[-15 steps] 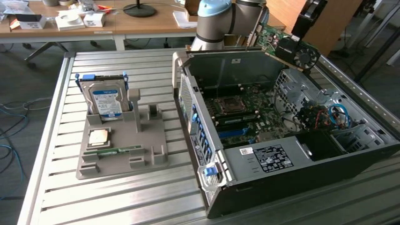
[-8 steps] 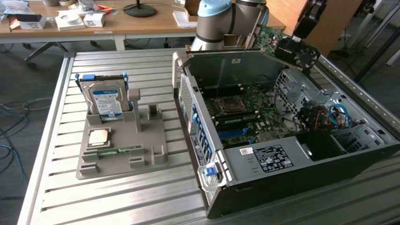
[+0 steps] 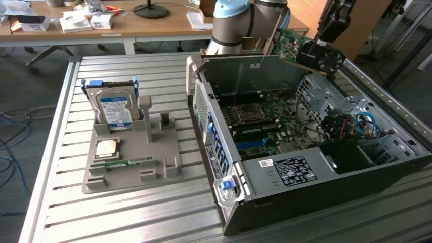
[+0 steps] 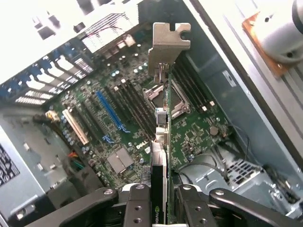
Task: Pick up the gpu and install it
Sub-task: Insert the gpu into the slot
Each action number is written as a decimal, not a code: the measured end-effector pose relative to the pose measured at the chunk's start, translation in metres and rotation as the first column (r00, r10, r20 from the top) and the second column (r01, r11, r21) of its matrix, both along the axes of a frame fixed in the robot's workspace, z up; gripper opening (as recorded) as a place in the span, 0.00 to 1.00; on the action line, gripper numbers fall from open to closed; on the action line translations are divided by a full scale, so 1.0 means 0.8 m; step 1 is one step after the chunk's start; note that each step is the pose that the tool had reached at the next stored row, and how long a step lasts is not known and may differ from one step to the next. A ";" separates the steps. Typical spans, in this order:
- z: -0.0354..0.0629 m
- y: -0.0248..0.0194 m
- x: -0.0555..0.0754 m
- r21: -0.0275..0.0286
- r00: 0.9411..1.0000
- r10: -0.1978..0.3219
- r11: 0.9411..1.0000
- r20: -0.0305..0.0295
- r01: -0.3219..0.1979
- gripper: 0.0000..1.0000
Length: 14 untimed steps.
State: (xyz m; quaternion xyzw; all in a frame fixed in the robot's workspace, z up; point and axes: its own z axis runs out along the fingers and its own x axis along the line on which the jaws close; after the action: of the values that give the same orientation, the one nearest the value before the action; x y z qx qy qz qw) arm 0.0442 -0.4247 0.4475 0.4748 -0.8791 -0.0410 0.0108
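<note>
My gripper [image 3: 322, 44] is shut on the gpu [image 3: 297, 45], a green card with a black fan and a silver end bracket. I hold it tilted in the air above the far corner of the open computer case [image 3: 284, 172]. In the wrist view the gpu [image 4: 162, 142] shows edge-on between my fingers [image 4: 137, 208], with its bracket [image 4: 168, 45] pointing away toward the case's rear wall. Below it lies the green motherboard [image 4: 189, 132] with a blue slot [image 4: 109, 111] and black slots beside it. The card is well clear of the board.
A grey holder [image 3: 128, 167] on the slatted metal table [image 3: 60, 212] carries an upright hard drive [image 3: 115, 109], a processor chip [image 3: 106, 148] and a memory stick [image 3: 121, 163]. Inside the case are a power supply [image 3: 290, 169], blue cables [image 3: 364, 124] and a drive cage. A cluttered desk [image 3: 135, 25] stands behind.
</note>
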 end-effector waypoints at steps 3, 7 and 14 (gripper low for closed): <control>0.000 0.0000 0.000 0.000 0.999 0.054 0.999 0.000 -0.054 0.26; 0.000 0.0000 0.000 0.000 0.992 0.127 0.992 0.000 -0.127 0.26; -0.001 0.0000 0.000 0.000 0.968 0.252 0.968 0.000 -0.252 0.26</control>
State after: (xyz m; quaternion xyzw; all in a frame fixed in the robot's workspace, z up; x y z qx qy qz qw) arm 0.0442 -0.4247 0.4471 0.5825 -0.8117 -0.0393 0.0160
